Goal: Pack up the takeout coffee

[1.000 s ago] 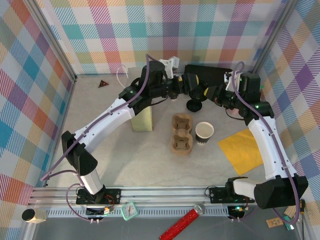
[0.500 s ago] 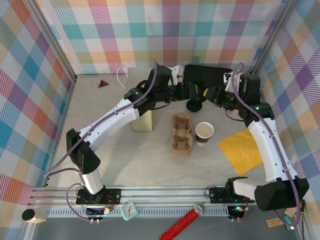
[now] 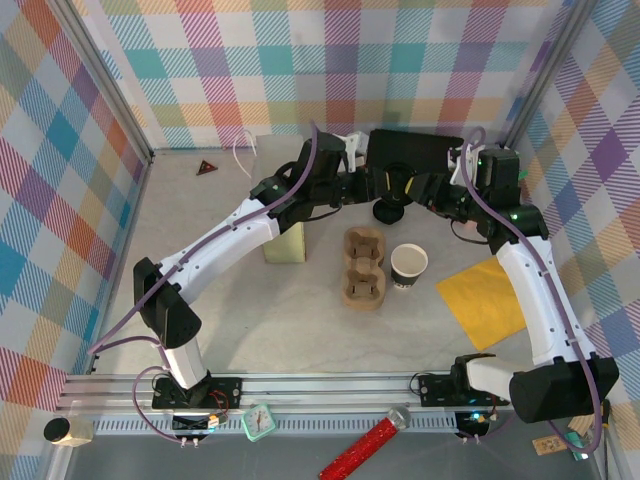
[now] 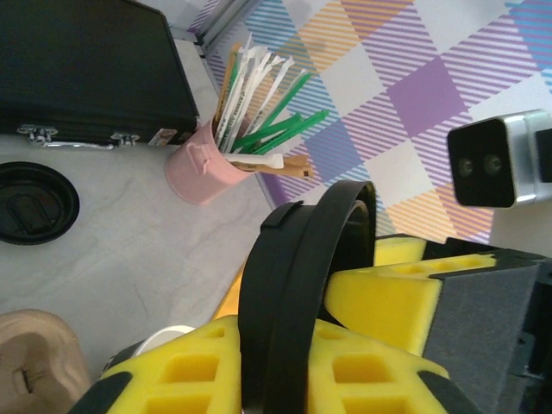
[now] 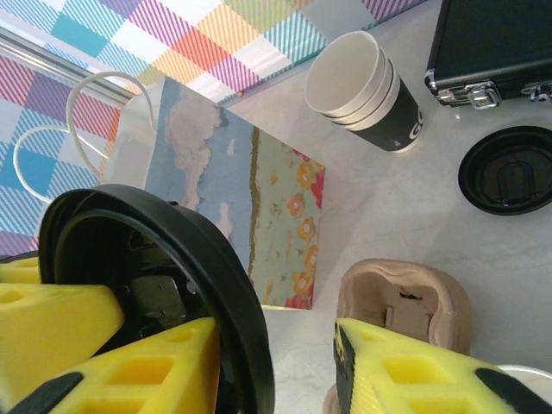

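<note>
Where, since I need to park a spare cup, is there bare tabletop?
Bare tabletop runs along the near edge, in front of the cup carrier and paper bag, and along the left wall. Crowded: far centre, around the loose lid, black case and lidless cup.

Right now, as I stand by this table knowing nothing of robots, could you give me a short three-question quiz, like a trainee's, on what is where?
1. True or false: the paper cup standing beside the cardboard carrier has a lid on it.
2. What is pinched between the yellow pads of the left gripper? A: a straw. B: a black lid. C: a napkin.
3. Fill the gap: the straws stand in a small pot coloured ____.
Key: 1 false; 2 B; 3 pink.
</note>
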